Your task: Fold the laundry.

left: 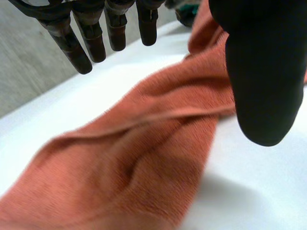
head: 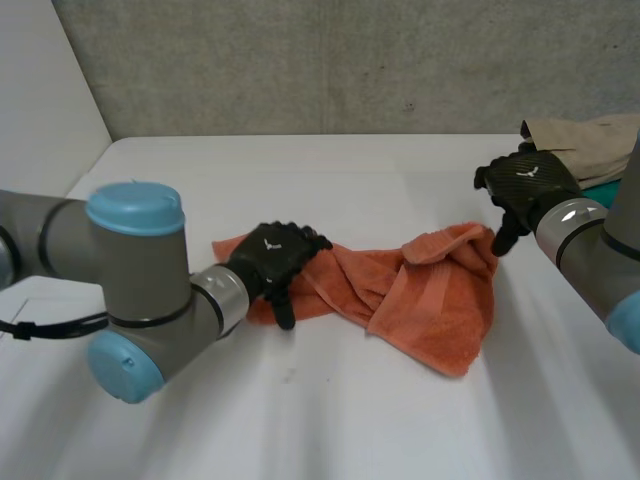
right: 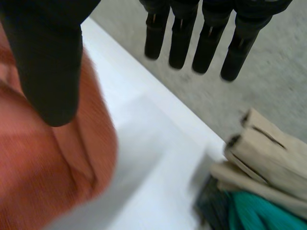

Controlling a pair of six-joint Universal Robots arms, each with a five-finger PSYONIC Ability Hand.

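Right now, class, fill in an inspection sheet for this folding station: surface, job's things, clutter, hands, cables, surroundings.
Surface: white table, flat.
Job's things: orange towel, crumpled, lying across the middle.
Clutter: pile of beige and teal cloths at the far right corner.
Hands: left hand open over the towel's left end; right hand open at its right corner.
Cables: nothing seen on the table.
Surroundings: grey wall behind the table.

Bright, even light leaves soft shadows beside the orange towel (head: 440, 310).
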